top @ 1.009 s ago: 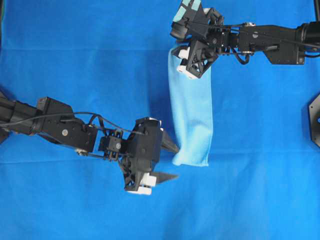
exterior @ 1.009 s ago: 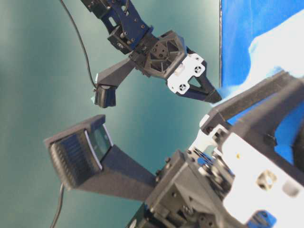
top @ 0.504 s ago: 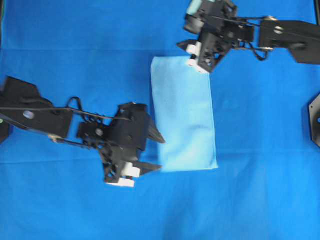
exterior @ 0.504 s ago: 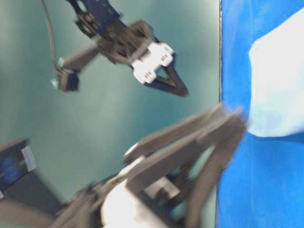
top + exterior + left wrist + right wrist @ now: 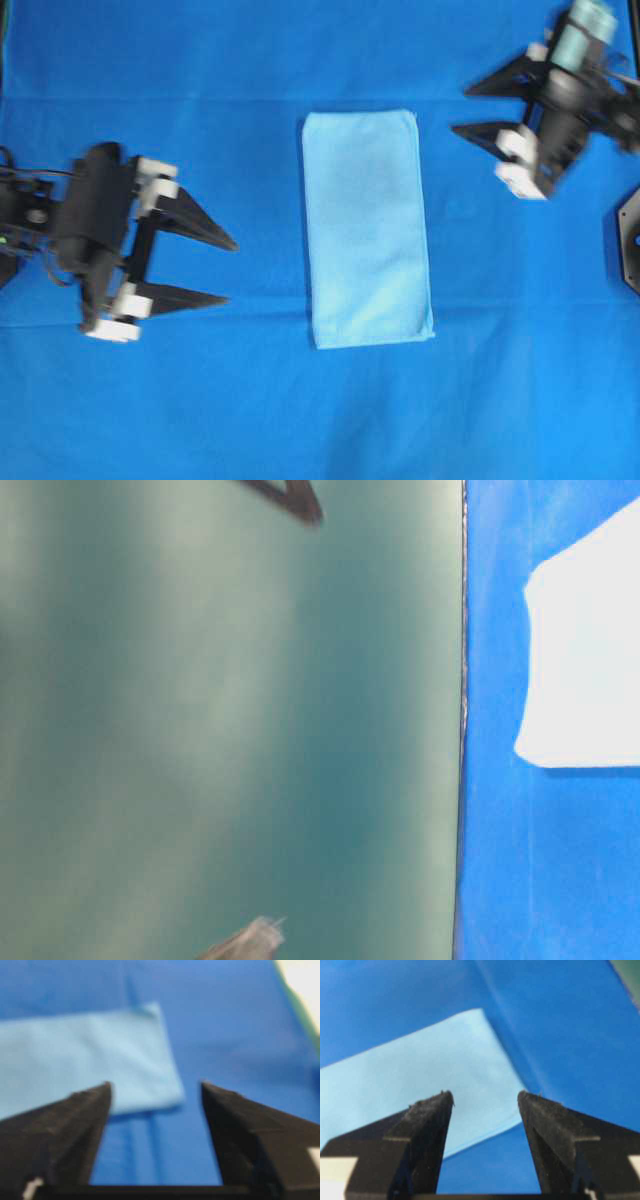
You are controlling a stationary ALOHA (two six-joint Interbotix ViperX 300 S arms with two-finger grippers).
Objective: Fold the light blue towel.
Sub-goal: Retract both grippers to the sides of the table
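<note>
already lay folded: the light blue towel (image 5: pixel 368 228), a flat upright rectangle about twice as tall as wide, at the middle of the royal-blue cloth (image 5: pixel 250 60), edges lined up, no corner flipped or bunched. stood well apart from it on either side, the left gripper (image 5: pixel 205 270) with fingers spread wide and empty, the right gripper (image 5: pixel 478 112) likewise splayed and holding nothing. showed the same through both wrist views, open dark fingers (image 5: pixel 65 1130) framing only a towel corner beyond. judged one fold done; possibly left, a second fold across the long side into a square, otherwise finished, not decidable from these views alone
</note>
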